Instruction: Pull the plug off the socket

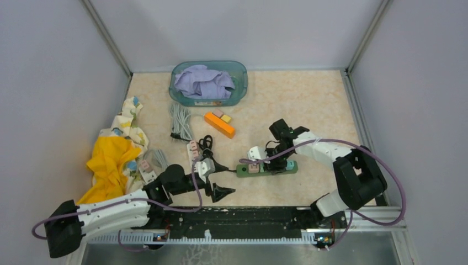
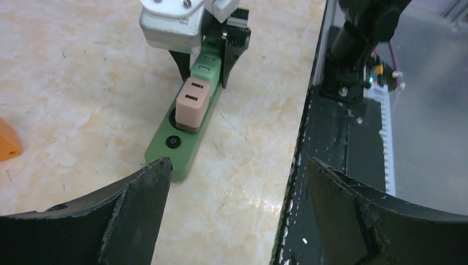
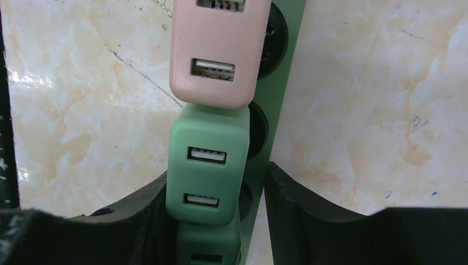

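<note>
One grasp is on: my right gripper (image 3: 215, 174) pinches the green plug (image 3: 207, 160) seated in the power strip (image 2: 190, 146), my left gripper (image 2: 237, 165) gapes empty just off the strip's switch end, so next I reckon I pin the strip and pull upward.

Socket strip (image 2: 193, 149) is showing dark green. Pink plug (image 2: 193, 102) and pale green plug (image 3: 207, 165) are contrasting against it. Desk (image 1: 314, 105) is showing beige marbling; left cloth (image 1: 110, 160), yellow.
</note>
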{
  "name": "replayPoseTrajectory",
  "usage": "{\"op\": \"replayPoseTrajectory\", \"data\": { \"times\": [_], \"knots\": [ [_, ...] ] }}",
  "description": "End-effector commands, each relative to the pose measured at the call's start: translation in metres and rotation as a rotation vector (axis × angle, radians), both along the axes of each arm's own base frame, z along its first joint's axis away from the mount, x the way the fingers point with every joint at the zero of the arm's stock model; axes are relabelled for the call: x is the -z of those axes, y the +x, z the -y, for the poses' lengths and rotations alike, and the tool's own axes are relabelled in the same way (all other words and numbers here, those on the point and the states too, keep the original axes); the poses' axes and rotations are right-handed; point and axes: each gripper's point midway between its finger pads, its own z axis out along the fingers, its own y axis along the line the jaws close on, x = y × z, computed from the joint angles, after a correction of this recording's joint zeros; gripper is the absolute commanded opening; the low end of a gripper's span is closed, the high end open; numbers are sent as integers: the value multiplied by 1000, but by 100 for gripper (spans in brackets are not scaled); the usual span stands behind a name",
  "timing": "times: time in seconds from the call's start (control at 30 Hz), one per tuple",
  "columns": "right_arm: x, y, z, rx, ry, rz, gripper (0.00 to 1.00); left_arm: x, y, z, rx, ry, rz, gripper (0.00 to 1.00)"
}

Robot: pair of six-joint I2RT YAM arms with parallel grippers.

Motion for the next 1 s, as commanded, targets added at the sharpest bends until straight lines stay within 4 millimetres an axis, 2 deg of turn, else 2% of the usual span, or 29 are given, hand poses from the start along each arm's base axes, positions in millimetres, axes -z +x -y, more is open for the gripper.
{"op": "replayPoseTrajectory", "data": {
  "times": [0.0,0.2,0.33,0.37,0.47,0.63,0.8,0.97],
  "knots": [
    [-10,-5,-14,-249,35,29,27,0,0,12,47,31,151,96],
    [-9,3,-18,-247,32,64,30,17,6,17,47,96,194,99],
    [-32,11,-31,-112,109,25,59,29,11,26,61,137,189,100],
    [-42,13,-31,-73,150,12,72,33,13,29,59,150,183,100],
    [-75,16,-27,-25,275,9,85,39,17,36,56,164,176,100],
    [-107,0,-11,-16,355,26,88,45,25,45,48,193,170,100],
    [-142,-12,-15,22,583,-1,86,49,33,58,95,240,231,99],
    [-145,-26,-20,-4,691,-9,84,68,48,65,168,326,250,90]
  ]
}}
